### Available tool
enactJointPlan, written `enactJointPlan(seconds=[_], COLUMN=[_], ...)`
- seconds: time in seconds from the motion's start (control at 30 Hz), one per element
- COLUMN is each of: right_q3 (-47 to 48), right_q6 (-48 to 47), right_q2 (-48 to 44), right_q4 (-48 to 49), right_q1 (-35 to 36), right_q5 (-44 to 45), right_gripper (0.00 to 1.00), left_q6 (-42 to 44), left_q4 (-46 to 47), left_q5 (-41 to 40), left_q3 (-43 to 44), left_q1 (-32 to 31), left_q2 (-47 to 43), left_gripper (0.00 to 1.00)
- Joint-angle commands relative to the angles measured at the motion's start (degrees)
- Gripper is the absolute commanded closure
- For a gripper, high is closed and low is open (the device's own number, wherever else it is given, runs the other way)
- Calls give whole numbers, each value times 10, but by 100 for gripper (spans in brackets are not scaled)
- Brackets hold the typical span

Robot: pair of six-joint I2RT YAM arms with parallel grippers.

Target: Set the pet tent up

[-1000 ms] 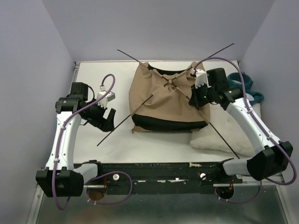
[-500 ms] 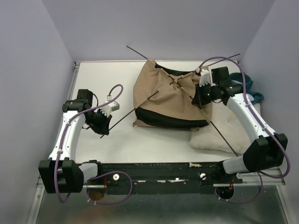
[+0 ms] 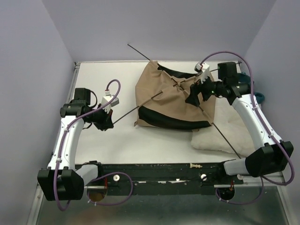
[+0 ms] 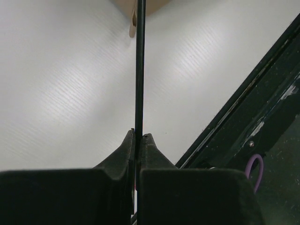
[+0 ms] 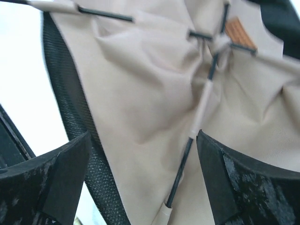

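Your pet tent [image 3: 171,105] slumped toward the table's far right, near-right corner touching one white cushion [image 3: 225,133], two crossing poles [image 3: 125,114], your left gripper [image 3: 108,124] pinching one pole's end over bare tabletop [image 3: 93,79], right gripper [image 3: 194,97] spread above the cloth

You'll find the pet tent [image 3: 171,101] lying on the table [image 3: 108,75], just right of centre in the top view. The cushion [image 3: 220,136] lies against its lower right corner. One pole [image 3: 136,107] runs from the tent's middle down-left to the left gripper [image 3: 108,123] at the frame's left, its end between the fingers [image 4: 124,150]. The second pole [image 3: 227,140] crosses it above the tent and reaches lower right over the cushion. The right gripper [image 3: 193,97] hangs over the tent's right side.
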Motion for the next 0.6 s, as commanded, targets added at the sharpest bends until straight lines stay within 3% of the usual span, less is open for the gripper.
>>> enactJointPlan(seconds=[0.0,0.23,0.57], right_q3=[30,71,141], right_q6=[-78,-203,-356], right_q2=[-42,-12,111], right_q4=[50,101,119], right_q1=[20,184,344], right_q5=[-132,-115,-132], right_gripper=[0,0,16], left_q6=[-62,-135,-136], left_q4=[109,238,268], left_q5=[106,136,153], left_q3=[8,-20,-39], left_q1=[0,-9,-39], left_q2=[-47,-90,-108], left_gripper=[100,100,100])
